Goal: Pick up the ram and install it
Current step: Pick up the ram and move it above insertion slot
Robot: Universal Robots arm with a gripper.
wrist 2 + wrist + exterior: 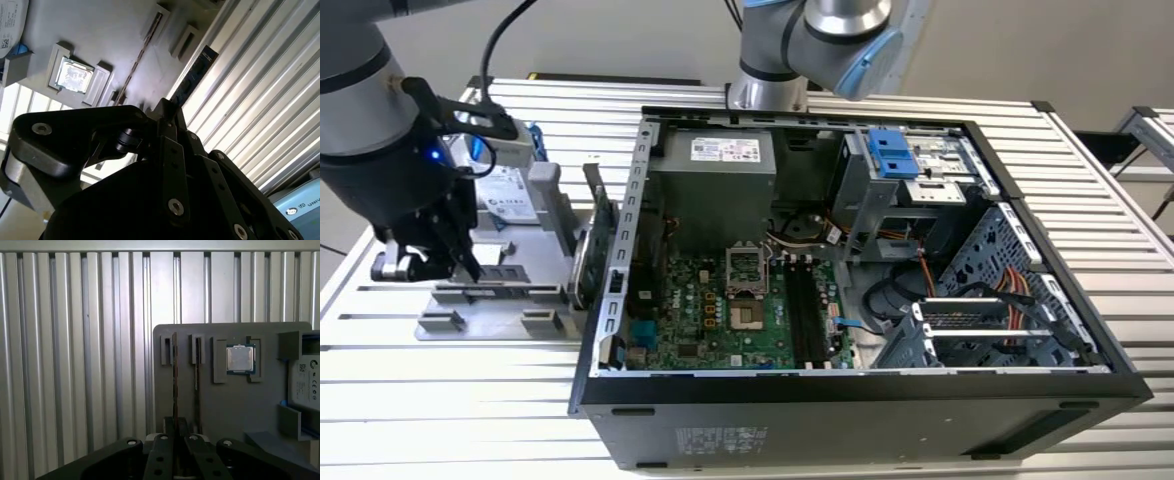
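A table (pixel 454 400) of silver ribbed metal slats fills most of the scene, shining under bright light, with a plain pale wall (pixel 627 35) behind it and another slatted table (pixel 1150 135) at the exterior view's right edge. An open black computer case (pixel 854 415) lies on its side mid-table. Just beside it, toward the exterior view's left, sits a grey tray (pixel 520 322) carrying a hard drive (pixel 507 195). The gripper (pixel 451 268) hangs over this tray. In the first wrist view its fingers (pixel 164 442) are drawn in on both faces of the ram (pixel 174 385), which stands on edge near the tray's rim. I cannot tell whether its lower edge sits in the slot. A second stick (pixel 196 370) stands alongside, then a processor chip (pixel 241 359).
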